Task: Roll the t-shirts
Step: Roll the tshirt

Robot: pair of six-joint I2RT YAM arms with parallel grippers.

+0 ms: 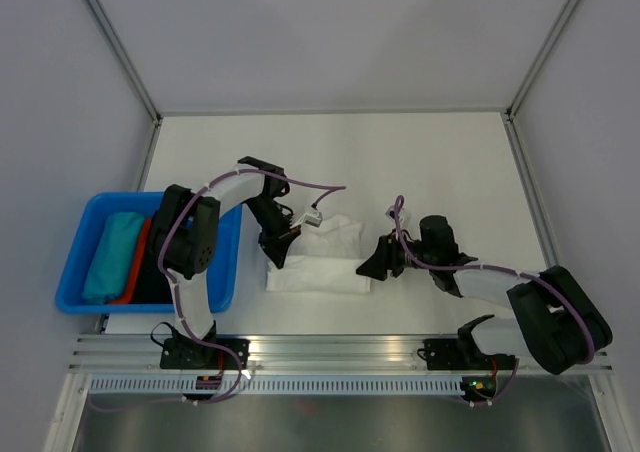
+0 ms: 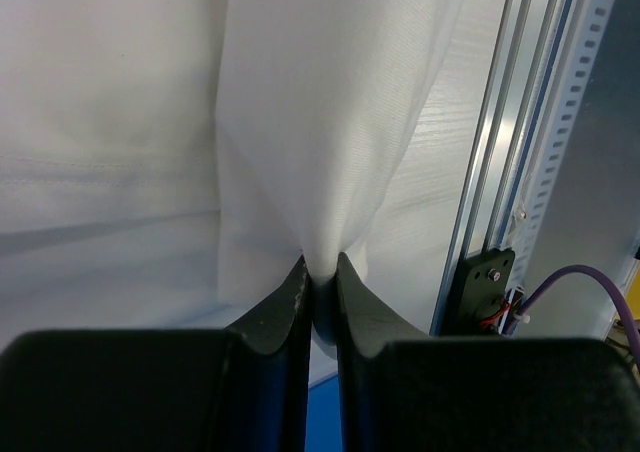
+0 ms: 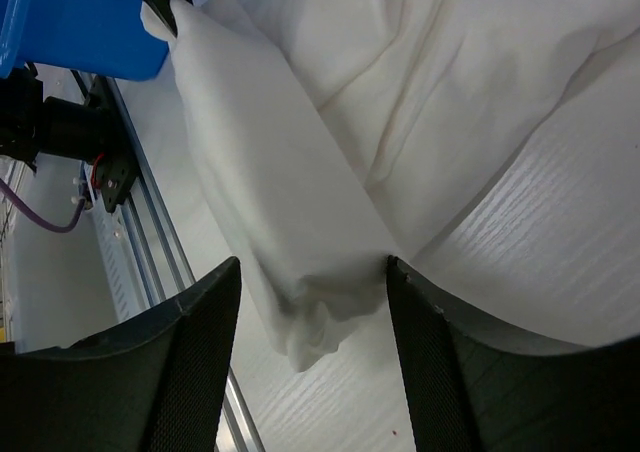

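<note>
Far L on the table [image 1: 450, 162]: blue bin [image 1: 70, 284], just beside the L arm. In it a teal roll [image 1: 112, 257] lies lengthwise, w/ a red roll [image 1: 140, 254] pressed against its R side. Right of the red there's a dark patch, partly under the arm; can't tell what it is.

L arm bends over the bin's R wall and reaches in toward table centre. L gripper [image 1: 277, 260] sits at the L end of the white t-shirt [image 1: 318, 272]. L wrist cam: L gripper [image 2: 320, 269] has both fingers together, clamped on a pinch of the white t-shirt [image 2: 320, 122]. The cloth rises from the tips in a tight gathered fold and fans out. Metal rail [image 2: 490, 172] runs along the R side of that view, w/ a purple cable [image 2: 570, 282] below it.

Centre: the shirt lies as a folded band across the near-middle of the table, w/ a looser bunched part behind it toward the R. It's outside the bin, btwn the two grippers.

R of the shirt: R gripper [image 1: 363, 268] is at the band's R end. R wrist cam: R gripper [image 3: 312, 269] has its fingers [image 3: 200, 352] spread apart, w/ the folded end of the white t-shirt [image 3: 270, 172] lying btwn them, not squeezed. Bin corner [image 3: 70, 22] and rail [image 3: 150, 242] show at that view's L.
</note>
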